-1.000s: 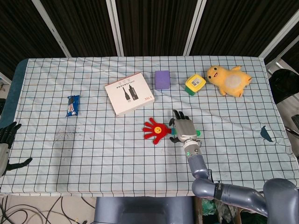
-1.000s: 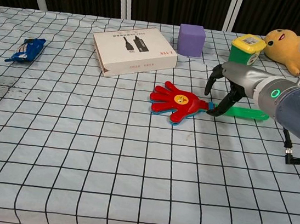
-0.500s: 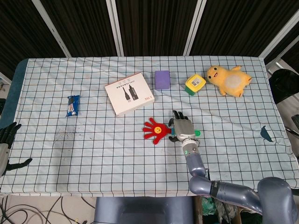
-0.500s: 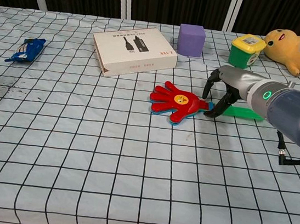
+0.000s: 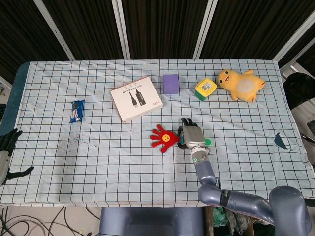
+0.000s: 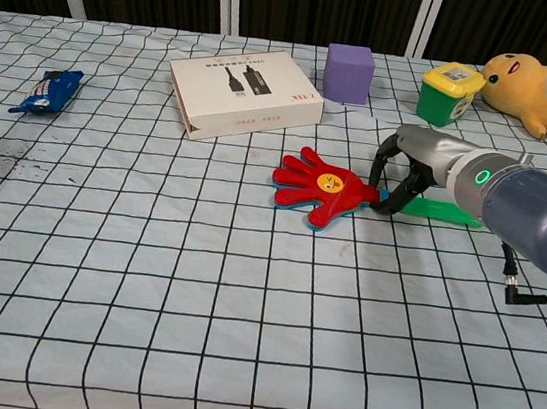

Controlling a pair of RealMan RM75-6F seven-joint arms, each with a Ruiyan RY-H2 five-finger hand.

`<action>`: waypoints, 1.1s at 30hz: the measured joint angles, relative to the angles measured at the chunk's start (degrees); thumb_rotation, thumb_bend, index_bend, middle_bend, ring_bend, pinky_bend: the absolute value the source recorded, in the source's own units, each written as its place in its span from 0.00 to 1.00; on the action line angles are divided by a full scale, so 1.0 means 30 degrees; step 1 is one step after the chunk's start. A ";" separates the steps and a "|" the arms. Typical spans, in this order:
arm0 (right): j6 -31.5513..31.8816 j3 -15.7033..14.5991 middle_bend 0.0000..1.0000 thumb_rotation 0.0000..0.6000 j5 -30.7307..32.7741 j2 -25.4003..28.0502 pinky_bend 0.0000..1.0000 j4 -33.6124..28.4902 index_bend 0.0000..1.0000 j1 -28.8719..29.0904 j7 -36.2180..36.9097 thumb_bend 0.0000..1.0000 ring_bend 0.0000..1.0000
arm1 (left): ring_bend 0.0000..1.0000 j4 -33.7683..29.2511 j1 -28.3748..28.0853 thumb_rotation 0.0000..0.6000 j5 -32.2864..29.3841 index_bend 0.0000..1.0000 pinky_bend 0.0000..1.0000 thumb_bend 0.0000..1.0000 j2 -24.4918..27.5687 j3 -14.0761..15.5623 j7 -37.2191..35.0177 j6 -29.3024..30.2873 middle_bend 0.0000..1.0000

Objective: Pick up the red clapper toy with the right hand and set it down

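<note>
The red clapper toy (image 5: 164,138) (image 6: 318,184), shaped like a palm with a smiley face, lies flat on the checked cloth at mid-table. Its green handle (image 6: 444,209) points to the right. My right hand (image 5: 192,136) (image 6: 409,167) arches over the spot where the handle meets the red palm. Its fingers (image 6: 381,163) curl down on both sides and pinch the handle against the cloth. My left hand (image 5: 6,152) hangs off the table's left edge with fingers spread, holding nothing.
A white box (image 5: 136,98) lies behind the toy to the left. A purple cube (image 5: 171,83), a green and yellow tub (image 5: 205,89) and a yellow plush (image 5: 240,83) line the far side. A blue packet (image 5: 76,111) sits far left.
My right hand's fingers have drawn in around the handle. The clapper has not shifted. The left hand has not moved.
</note>
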 measured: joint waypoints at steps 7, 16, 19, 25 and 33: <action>0.0074 -0.0109 0.19 1.00 -0.0234 0.0052 0.15 -0.0012 0.64 -0.0058 0.0195 0.38 0.07 | 0.00 -0.0034 -0.0007 1.00 -0.0029 0.00 0.00 0.00 0.0018 0.0004 -0.0026 -0.0030 0.00; 0.0219 0.0060 0.38 1.00 -0.1160 0.0471 0.27 -0.0735 0.68 -0.0364 0.1383 0.54 0.26 | 0.00 -0.0024 0.0030 1.00 0.0078 0.00 0.00 0.00 -0.0029 0.0032 -0.0080 0.0076 0.00; 0.0351 0.0131 0.45 1.00 -0.1580 0.0645 0.37 -0.1000 0.69 -0.0526 0.1829 0.57 0.34 | 0.00 -0.0024 0.0030 1.00 0.0114 0.00 0.00 0.00 -0.0021 0.0052 -0.0097 0.0069 0.00; 0.0654 0.0192 0.60 1.00 -0.2168 0.0913 0.59 -0.1465 0.73 -0.0710 0.2253 0.65 0.52 | 0.00 -0.0046 0.0015 1.00 0.0163 0.00 0.00 0.00 0.0020 0.0091 -0.0216 0.0002 0.00; 0.0743 0.0318 0.67 1.00 -0.3096 0.1200 0.68 -0.1741 0.78 -0.1052 0.3538 0.71 0.59 | 0.00 -0.0049 0.0001 1.00 0.0252 0.00 0.00 0.00 0.0074 0.0150 -0.0291 -0.0056 0.00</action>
